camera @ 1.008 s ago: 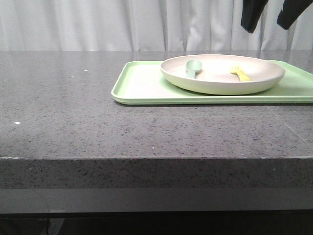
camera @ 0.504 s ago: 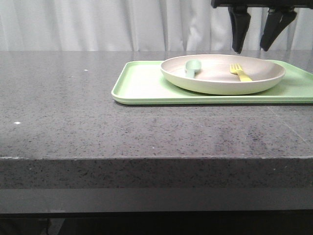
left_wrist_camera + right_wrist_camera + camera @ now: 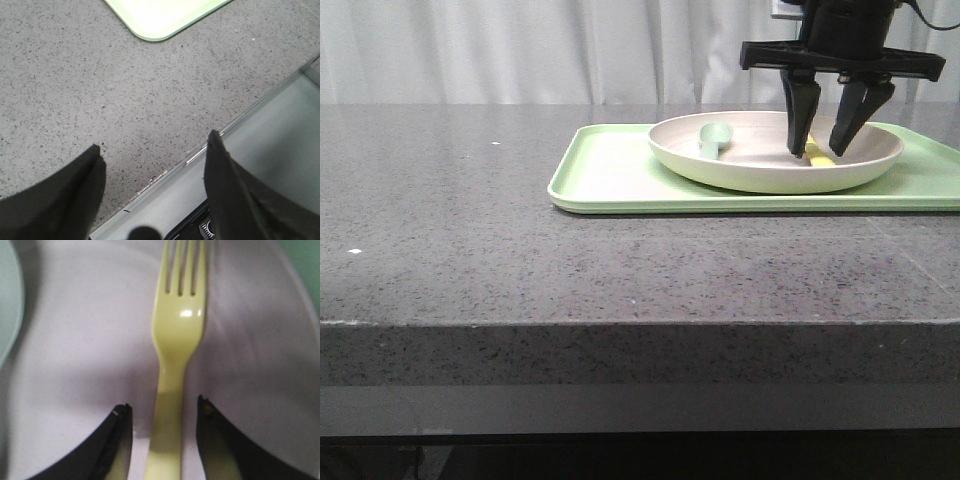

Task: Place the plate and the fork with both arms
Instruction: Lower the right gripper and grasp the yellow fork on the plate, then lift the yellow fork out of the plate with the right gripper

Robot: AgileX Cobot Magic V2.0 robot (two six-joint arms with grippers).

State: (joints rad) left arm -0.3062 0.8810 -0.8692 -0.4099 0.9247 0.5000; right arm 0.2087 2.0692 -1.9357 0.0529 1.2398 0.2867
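Fork (image 3: 177, 365) and spoon (image 3: 714, 139) in plate (image 3: 760, 170), plate on tray (image 3: 610, 175).

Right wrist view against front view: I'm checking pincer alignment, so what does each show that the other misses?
Only the right wrist view shows the pale-yellow plastic fork close up, its handle centred between the open right pincer fingers. Only the front view shows the speckled grey table. Both show the round cream-white plate under the fork.
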